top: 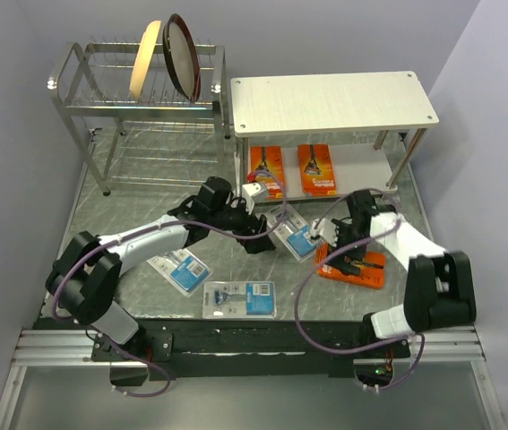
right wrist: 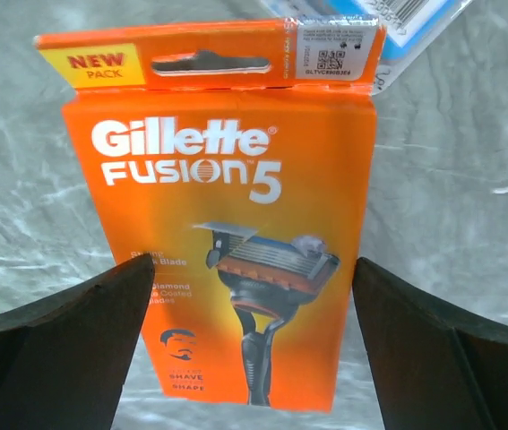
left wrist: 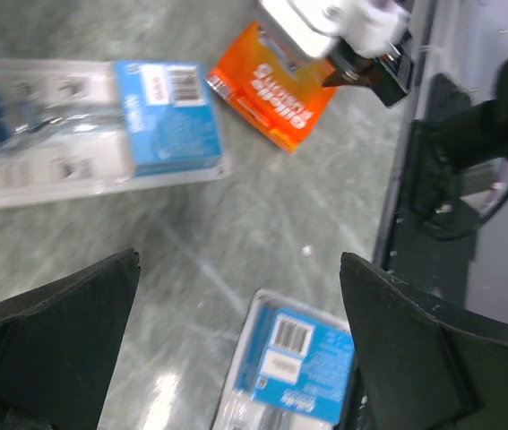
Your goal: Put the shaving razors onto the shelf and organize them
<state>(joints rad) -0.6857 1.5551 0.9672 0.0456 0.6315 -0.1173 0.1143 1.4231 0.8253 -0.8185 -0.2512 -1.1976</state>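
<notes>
Right wrist: R tool (right wrist: pixel 252 269) wide open, empty, over orange pack (right wrist: pixel 222 179); L tool (left wrist: pixel 237 264) same.

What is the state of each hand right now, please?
Left hand: open, holding nothing.
Right hand: open over the orange razor pack, not gripping it.

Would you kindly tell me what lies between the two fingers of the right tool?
The orange razor pack, face up on the table, as the right wrist view shows.
</notes>
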